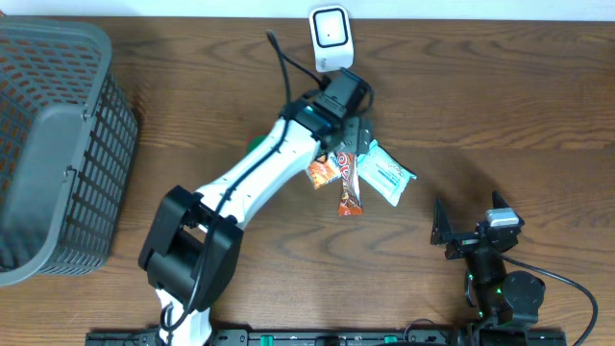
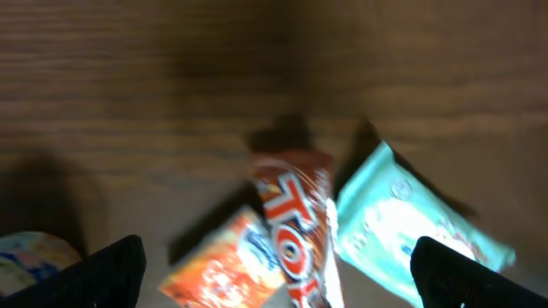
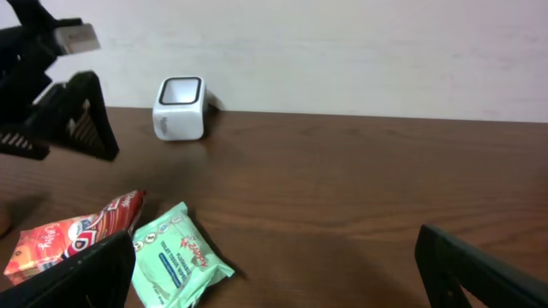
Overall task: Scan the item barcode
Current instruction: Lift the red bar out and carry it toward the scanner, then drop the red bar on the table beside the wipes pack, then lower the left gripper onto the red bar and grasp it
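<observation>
A dark wood-grain table [image 1: 500,86] runs up to a plain pale wall [image 3: 342,51]. A grey mesh basket [image 1: 115,125] sits at the table's left edge, and a small white scanner [image 1: 330,34] stands upright at the far edge.

Three wrappers lie bunched mid-table, near the scanner but apart from it. A red bar [image 2: 295,222] has an orange packet [image 2: 223,269] and a mint-green packet [image 2: 411,231] tight against either side.

The left gripper [image 2: 278,252] hangs right over them with its jaws spread wide and nothing between them. The right gripper [image 3: 276,239], well off to the side, gapes just as wide and holds nothing.

The wrist view of the wrappers is blurred, so the print won't read. Something green [image 1: 258,144] peeks from under the left arm, too hidden to name.
</observation>
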Controlling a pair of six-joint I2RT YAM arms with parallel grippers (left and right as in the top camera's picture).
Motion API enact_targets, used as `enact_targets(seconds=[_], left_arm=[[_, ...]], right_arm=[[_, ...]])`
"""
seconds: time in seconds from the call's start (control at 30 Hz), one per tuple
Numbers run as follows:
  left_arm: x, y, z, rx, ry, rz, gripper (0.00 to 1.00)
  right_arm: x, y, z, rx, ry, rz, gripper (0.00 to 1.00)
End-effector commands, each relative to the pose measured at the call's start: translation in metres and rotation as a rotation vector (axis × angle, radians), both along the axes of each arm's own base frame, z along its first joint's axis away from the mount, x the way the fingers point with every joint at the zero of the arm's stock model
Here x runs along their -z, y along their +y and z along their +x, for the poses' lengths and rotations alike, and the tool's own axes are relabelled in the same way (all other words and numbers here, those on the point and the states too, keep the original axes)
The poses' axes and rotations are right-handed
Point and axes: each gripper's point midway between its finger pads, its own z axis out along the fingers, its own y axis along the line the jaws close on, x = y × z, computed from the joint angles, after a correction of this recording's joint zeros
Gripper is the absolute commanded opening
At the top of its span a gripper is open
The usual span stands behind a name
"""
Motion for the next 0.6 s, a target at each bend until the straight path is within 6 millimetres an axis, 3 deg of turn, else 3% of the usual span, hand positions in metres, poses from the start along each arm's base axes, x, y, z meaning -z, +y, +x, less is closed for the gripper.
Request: enact_targets(seconds=[0.0,0.17,0.3,0.37,0.47,0.57], left_arm=[[-0.009,0.016,0.018,-0.091,-0.014,-0.016,0.99],[-0.024,0.015,0.026,-0.099,-0.037,-0.032,0.99],[-0.056,0.005,0.042,-0.098,-0.109,-0.083,1.00],[-0.083,-0.013,0.053,-0.008,-0.183,-0.141,1.00],[-0.117,-0.046,0.051,0.158,-0.230,-0.276,1.00],[-0.126,-0.057,0.044,0.205,-0.217,-0.332,1.00]], right_arm=[[0.001,0.002,0.000,-0.010,0.003,0.010,0.99],[0.001,0.002,0.000,-0.010,0.003,0.010,0.99],[0.001,0.002,0.000,-0.010,0.003,0.010,0.99],[0.001,0.002,0.000,-0.010,0.003,0.010,0.99],[0.001,0.002,0.000,-0.010,0.003,0.010,0.99],[0.001,0.002,0.000,-0.010,0.003,0.010,0.99]])
